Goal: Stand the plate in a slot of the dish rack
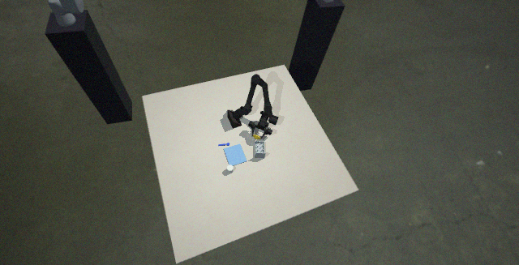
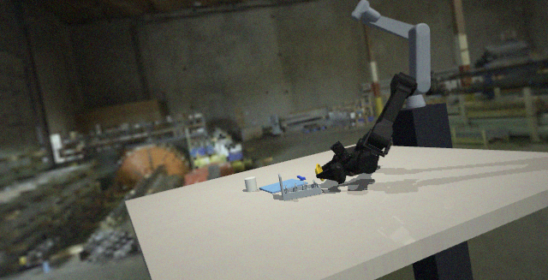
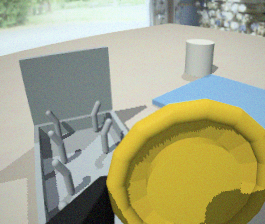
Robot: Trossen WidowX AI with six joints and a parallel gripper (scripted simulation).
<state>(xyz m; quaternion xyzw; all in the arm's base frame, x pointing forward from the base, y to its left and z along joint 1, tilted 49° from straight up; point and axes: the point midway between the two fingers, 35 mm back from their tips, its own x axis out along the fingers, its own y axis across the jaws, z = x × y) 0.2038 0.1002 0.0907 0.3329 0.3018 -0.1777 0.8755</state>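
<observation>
The yellow plate (image 1: 256, 137) (image 2: 318, 171) (image 3: 198, 175) is held on edge, close to upright, by my gripper (image 1: 259, 136) (image 2: 321, 174) (image 3: 188, 173), which is shut on it with one finger at each side. Plate and gripper are raised above the table, at the arm-side end of the grey dish rack (image 1: 259, 156) (image 2: 301, 193) (image 3: 68, 85). In the wrist view the rack lies ahead and to the left of the plate, with its tall end panel at the far end and several short angled pegs inside. The plate hides part of the rack there. No plate stands in the rack.
A blue flat board (image 1: 235, 155) (image 2: 284, 185) (image 3: 223, 95) lies beside the rack. A white cup (image 1: 229, 168) (image 2: 250, 184) (image 3: 199, 57) stands past the board. A small blue utensil (image 1: 224, 144) (image 2: 301, 178) lies on the board's arm side.
</observation>
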